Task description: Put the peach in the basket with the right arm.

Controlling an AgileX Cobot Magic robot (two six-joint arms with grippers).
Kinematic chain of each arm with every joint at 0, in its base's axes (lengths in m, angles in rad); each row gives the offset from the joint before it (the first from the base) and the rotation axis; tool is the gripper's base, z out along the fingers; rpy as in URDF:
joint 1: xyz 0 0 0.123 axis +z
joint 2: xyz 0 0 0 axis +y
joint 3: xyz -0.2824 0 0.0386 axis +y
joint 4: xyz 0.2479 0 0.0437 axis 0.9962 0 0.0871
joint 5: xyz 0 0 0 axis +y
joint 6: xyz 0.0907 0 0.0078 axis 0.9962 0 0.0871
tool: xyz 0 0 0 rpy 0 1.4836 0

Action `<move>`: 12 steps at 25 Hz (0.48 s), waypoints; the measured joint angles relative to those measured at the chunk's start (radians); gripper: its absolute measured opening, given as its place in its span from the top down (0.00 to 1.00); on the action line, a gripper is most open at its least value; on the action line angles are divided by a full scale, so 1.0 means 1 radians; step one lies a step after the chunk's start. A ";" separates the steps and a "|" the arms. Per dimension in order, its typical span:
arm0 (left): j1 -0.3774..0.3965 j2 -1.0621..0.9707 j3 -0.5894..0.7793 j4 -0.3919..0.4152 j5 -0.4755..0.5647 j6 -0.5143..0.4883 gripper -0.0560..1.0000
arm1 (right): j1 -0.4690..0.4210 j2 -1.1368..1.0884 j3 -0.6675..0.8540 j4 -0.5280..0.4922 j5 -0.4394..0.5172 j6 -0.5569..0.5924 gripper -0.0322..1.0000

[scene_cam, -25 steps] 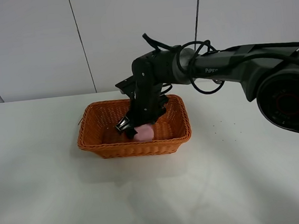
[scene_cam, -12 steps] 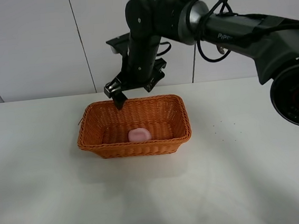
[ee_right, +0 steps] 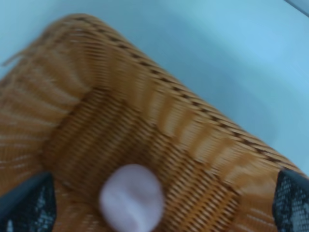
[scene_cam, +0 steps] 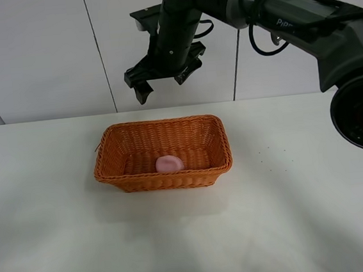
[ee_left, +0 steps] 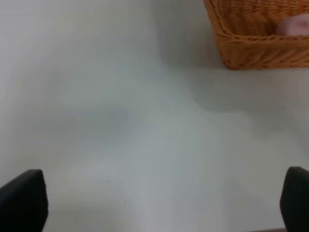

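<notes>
Exterior high: peach well below fingers

The pale desk fills most of the sight, with one corner of the woven basket resting on it, the pink peach peeking inside. Two dark fingers stand wide apart.

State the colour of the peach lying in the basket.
Pale pink, plain and matte; the peach shows sharpest in the exterior high view.
</notes>
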 joint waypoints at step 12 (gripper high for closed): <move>0.000 0.000 0.000 0.000 0.000 0.000 0.01 | -0.363 0.002 0.000 -0.006 0.001 0.004 0.30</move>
